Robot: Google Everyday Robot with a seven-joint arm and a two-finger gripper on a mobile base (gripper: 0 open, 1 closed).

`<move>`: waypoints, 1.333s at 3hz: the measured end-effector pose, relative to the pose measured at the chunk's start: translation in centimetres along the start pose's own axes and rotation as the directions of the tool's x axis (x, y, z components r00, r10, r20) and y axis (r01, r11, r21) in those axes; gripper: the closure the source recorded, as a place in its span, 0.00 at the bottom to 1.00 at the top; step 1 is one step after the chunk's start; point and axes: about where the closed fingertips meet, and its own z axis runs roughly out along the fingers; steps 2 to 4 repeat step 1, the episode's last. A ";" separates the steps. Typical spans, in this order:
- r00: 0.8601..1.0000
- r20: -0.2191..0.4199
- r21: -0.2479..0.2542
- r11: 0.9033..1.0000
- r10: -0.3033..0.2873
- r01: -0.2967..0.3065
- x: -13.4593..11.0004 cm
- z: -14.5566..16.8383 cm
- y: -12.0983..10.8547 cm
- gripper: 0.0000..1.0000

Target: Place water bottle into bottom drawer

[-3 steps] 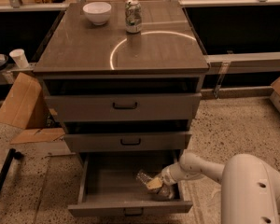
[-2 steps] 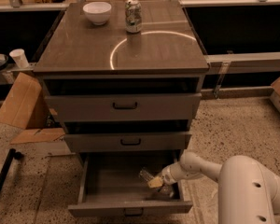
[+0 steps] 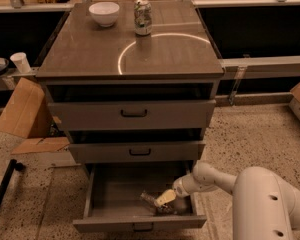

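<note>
The bottom drawer (image 3: 96,199) of the grey cabinet is pulled open, and its grey inside shows. The water bottle (image 3: 151,200) lies on its side inside the drawer towards the right, partly hidden by my gripper. My gripper (image 3: 165,198) reaches into the drawer from the right and sits right over the bottle. My white arm (image 3: 260,194) fills the lower right of the view.
The two upper drawers (image 3: 134,114) are shut. A white bowl (image 3: 104,13) and a silver-green can (image 3: 142,17) stand on the cabinet top. Cardboard (image 3: 25,109) leans at the left. A white cup (image 3: 21,62) stands on a ledge at the left.
My gripper has opened fully, and the bottle has sunk slightly lower into the drawer. Nothing else has moved.
</note>
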 end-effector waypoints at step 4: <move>0.995 0.086 -0.012 0.999 -0.044 0.045 0.3 -4.0 2.4 0.00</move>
